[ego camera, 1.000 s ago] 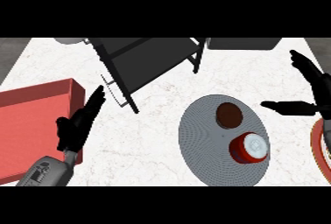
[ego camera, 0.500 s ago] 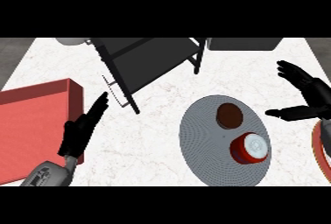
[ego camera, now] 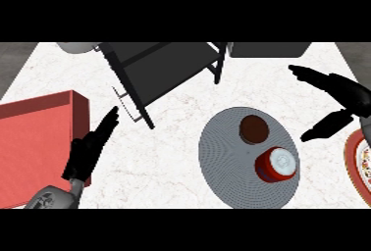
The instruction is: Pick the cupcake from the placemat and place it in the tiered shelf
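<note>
1. Head view: the white marbled worktop (ego camera: 174, 147) carries a round grey placemat (ego camera: 225, 162) right of centre.
2. The cupcake (ego camera: 254, 128), brown-topped, stands on the upper part of the placemat. No hand touches it.
3. A red cup (ego camera: 277, 163) with a pale top stands on the same placemat, just below and right of the cupcake and apart from it.
4. The tiered shelf (ego camera: 163, 68), dark and tilted in the view, lies at the upper centre, well apart from the placemat.
5. A red box (ego camera: 33, 142) occupies the left edge of the worktop.
6. A plate (ego camera: 360, 162) with a red rim is cut off at the right edge.
7. The right hand (ego camera: 340, 105) is to the right of the placemat, fingers straight and spread wide from the thumb, holding nothing. Compared with the frame half a second ago it has shifted left and slightly down, nearer the cupcake; its thumb now points toward the placemat's right rim.
8. The left hand (ego camera: 91, 147) rests beside the red box, fingers straight and close together, holding nothing. Its position matches the earlier frames apart from a slight drift.
9. The cupcake, cup, placemat and shelf have not moved since the earlier frames.
</note>
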`<action>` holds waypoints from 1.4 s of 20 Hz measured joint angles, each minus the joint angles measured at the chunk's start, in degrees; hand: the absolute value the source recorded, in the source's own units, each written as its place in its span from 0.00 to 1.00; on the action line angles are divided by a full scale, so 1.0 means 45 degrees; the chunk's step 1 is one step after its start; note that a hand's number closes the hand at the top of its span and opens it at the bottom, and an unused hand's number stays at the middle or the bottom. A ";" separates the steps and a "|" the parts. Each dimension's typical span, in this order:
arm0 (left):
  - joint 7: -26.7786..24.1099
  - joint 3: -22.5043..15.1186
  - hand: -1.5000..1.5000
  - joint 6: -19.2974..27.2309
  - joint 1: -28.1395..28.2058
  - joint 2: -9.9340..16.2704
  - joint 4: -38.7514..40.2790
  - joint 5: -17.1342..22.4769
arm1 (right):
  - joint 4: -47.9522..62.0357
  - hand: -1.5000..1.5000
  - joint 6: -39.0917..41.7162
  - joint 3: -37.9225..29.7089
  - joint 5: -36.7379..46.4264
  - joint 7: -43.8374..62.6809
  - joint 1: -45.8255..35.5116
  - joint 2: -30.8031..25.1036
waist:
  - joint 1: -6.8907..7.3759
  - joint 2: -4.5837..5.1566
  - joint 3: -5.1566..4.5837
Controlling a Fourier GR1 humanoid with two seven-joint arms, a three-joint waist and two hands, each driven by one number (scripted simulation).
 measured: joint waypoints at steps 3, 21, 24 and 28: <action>0.0140 0.0021 0.50 -0.0028 -0.0026 0.0018 0.0051 -0.0024 | -0.0952 0.00 -0.0361 0.1133 0.1750 0.1174 -0.0525 -0.0549 | -0.0004 -0.0023 -0.0041; 0.0138 0.0576 0.50 -0.0531 0.0356 -0.0218 -0.0170 -0.0392 | -0.3157 0.00 -0.0032 0.4428 0.6102 0.9055 -0.1256 0.2975 | -0.0044 0.0062 0.0030; 0.0297 0.0714 0.50 -0.0607 0.0444 -0.0288 -0.0306 -0.0512 | -0.3037 0.00 0.0129 0.4403 0.6480 0.9544 -0.1103 0.3360 | -0.0044 0.0074 0.0023; 0.0134 0.0890 0.50 -0.0699 0.0580 -0.0445 -0.0320 -0.0790 | -0.3230 0.00 0.0228 0.4408 0.7065 0.9940 -0.0730 0.3631 | -0.0065 0.0070 0.0046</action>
